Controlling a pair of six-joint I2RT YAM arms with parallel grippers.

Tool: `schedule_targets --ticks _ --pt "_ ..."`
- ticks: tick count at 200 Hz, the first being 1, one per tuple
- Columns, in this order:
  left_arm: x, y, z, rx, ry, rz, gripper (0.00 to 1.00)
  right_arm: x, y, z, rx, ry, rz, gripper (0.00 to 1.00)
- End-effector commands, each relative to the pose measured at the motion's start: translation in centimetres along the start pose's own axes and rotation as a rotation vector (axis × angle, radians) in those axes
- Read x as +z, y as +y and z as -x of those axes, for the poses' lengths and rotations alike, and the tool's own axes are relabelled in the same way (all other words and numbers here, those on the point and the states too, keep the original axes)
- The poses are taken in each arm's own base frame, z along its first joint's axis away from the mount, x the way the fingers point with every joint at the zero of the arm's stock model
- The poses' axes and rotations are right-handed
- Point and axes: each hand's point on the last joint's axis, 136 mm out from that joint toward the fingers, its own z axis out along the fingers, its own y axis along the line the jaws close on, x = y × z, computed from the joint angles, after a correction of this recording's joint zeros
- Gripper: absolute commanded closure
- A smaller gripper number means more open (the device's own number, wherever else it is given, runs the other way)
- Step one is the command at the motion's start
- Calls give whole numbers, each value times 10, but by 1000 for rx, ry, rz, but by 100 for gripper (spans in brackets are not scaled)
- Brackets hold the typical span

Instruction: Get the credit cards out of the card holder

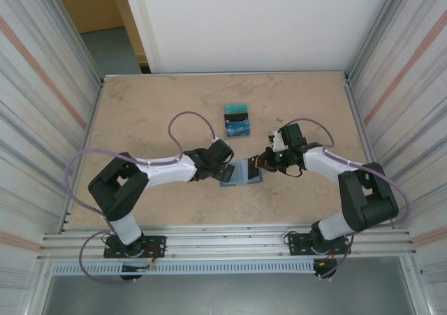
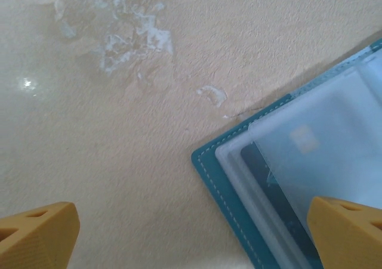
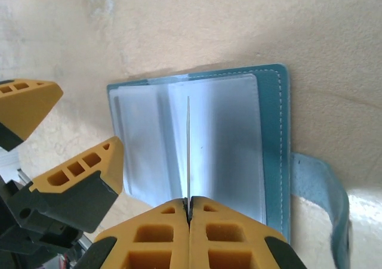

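The card holder (image 1: pixel 242 172) is laid open on the bench (image 1: pixel 140 112) between the tools. The left tool (image 2: pixel 191 233) is spread wide at its corner; the right tool (image 3: pixel 188 208) is clenched on a thin sheet (image 3: pixel 188 150) seen edge-on. Credit cards (image 1: pixel 237 120) are laid farther back.

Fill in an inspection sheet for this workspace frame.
Surface: beige mottled table.
Job's things: card holder lies open mid-table; teal card and dark card lie beyond it.
Clutter: nothing seen.
Grippers: left gripper open above the holder's corner; right gripper, fingers shut on a thin sheet seen edge-on.
Cables: purple cables loop off both arms.
Surroundings: ribbed metal walls, white panel behind.
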Motion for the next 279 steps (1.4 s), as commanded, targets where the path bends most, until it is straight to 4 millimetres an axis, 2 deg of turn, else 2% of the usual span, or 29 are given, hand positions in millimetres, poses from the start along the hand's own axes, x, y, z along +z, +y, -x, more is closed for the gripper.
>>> schedule_targets --ticks 1,50,73,97,152,195,230,247,269,279 --pt "-30 11 21 -4 -81 0 1 -22 13 3 -121 -32 -13 98" --pt "-85 15 69 -16 -265 -186 1 -52 51 2 -296 -82 71 100" --pt "-116 1 86 42 -371 -414 2 -62 72 1 -383 -102 118 100" --pt "-139 -10 93 118 -432 -569 3 -70 94 -3 -470 -104 190 100" --pt "-149 -37 85 284 -405 -748 6 -74 132 -19 -617 -38 332 100" --pt "-146 -44 83 299 -394 -853 13 -75 148 -32 -699 17 396 100" --pt "-154 -51 78 328 -377 -942 29 -77 153 -36 -724 39 424 100" --pt "-157 -54 75 340 -368 -974 41 -77 155 -37 -730 48 437 100" --pt "-161 -58 74 343 -363 -1019 53 -77 157 -37 -734 57 453 100" --pt "-162 -60 74 341 -361 -1033 62 -77 158 -37 -737 58 456 100"
